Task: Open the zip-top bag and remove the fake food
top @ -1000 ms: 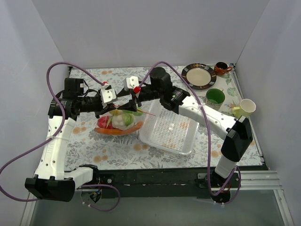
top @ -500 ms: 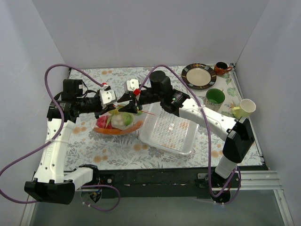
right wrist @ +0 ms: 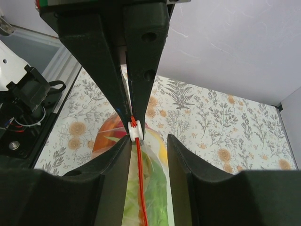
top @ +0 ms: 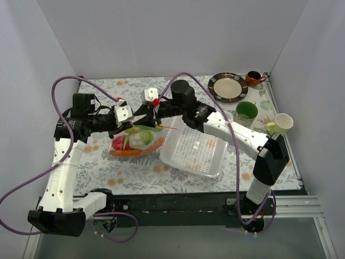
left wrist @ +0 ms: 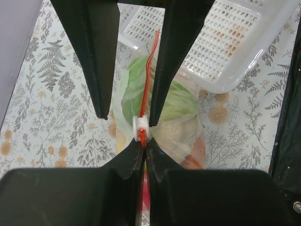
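Top external view, we see the zip-top bag (top: 125,147) beside the white tray (top: 186,162), fake food (top: 140,138) inside, our left gripper (left wrist: 143,144) clamped on its orange-red strip (left wrist: 148,70) at the slider (left wrist: 141,127), right gripper (right wrist: 149,139) parted astride that strip

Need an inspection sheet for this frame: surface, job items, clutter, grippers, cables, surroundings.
Surface: floral table cover, nothing spilled seen.
Job's things: zip-top bag, fake food inside, hanging above the cover; orange zip strip and white slider held up.
Clutter: white perforated tray, brown-rimmed plate, green cup, pale cup, small brown mug.
Grippers: left gripper shut on the zip strip beside the slider; right gripper open, straddling the strip.
Cables: purple cables arch above the workspace.
Surroundings: plain pale walls on three sides.
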`<state>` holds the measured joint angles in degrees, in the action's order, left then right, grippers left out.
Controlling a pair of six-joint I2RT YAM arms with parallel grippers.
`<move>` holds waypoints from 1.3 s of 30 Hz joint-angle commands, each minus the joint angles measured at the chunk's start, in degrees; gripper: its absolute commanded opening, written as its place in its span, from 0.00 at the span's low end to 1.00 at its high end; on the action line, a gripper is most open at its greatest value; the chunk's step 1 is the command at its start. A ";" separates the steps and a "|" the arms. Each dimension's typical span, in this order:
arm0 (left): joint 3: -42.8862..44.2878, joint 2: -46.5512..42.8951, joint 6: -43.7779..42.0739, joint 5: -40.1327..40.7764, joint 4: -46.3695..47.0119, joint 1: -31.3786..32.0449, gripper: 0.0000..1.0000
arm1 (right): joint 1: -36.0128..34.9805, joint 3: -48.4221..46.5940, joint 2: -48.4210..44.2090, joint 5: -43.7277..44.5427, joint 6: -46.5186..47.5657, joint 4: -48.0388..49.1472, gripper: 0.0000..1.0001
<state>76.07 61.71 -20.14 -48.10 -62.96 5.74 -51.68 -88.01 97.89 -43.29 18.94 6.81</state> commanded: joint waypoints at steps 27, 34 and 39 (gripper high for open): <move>0.48 -1.60 0.46 -1.30 3.54 -0.02 0.00 | -0.17 -2.18 -0.06 0.38 2.41 -1.62 0.07; 7.24 0.68 -0.51 -1.39 1.88 -0.11 0.00 | 3.24 -1.56 0.90 0.57 2.77 -5.84 0.01; 11.46 1.31 -0.51 -0.07 1.43 -0.02 0.00 | 5.80 1.34 0.82 0.40 3.73 -6.02 0.01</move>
<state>82.11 64.49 -19.73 -45.76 -63.55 5.65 -48.36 -88.62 98.78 -44.31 21.34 3.84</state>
